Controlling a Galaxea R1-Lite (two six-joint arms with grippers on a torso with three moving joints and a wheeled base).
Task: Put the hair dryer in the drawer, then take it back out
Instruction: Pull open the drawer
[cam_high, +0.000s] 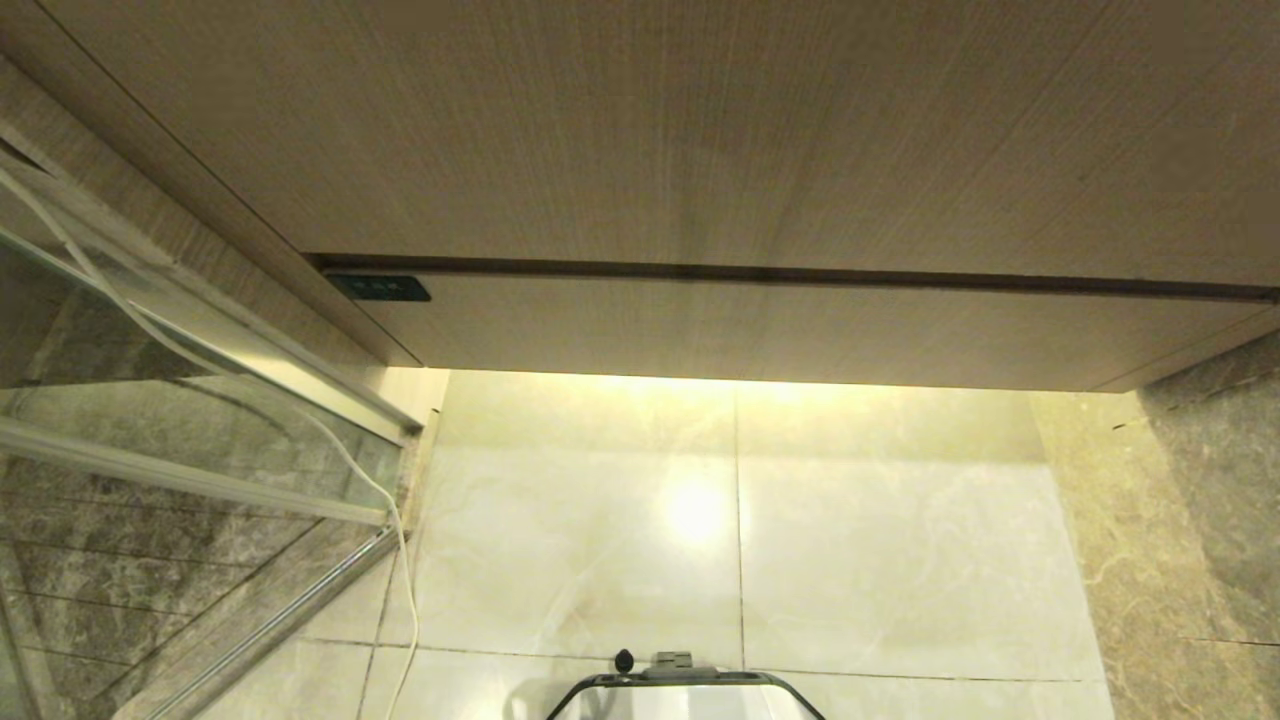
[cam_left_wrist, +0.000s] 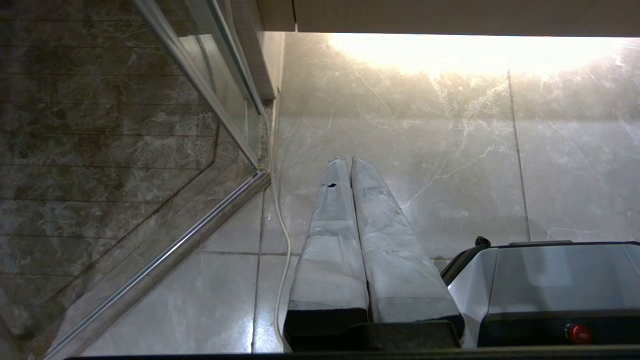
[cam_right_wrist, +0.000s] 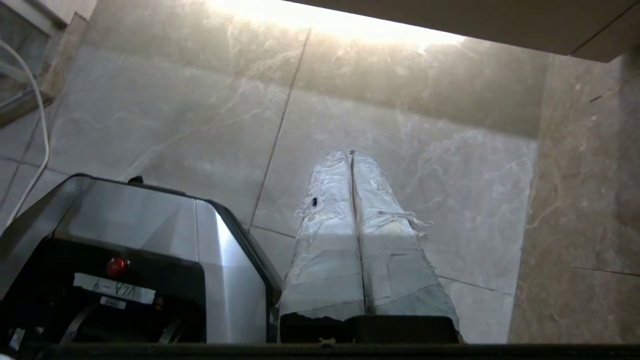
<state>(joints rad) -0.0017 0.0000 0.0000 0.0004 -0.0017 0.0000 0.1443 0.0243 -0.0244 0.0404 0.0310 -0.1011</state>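
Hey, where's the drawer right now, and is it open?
In the head view the drawer is shut, its wood front spanning the middle of the picture under the wider cabinet panel, above the lit floor tiles.

Left gripper (cam_left_wrist: 350, 161) and right gripper (cam_right_wrist: 351, 153), jaws together, pointing floorward.

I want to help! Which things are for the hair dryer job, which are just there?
Job: drawer front, shut; left tool and right tool, shut, empty. Hair dryer not in view.
Just there: white cord, glass door, floor tiles, robot base.
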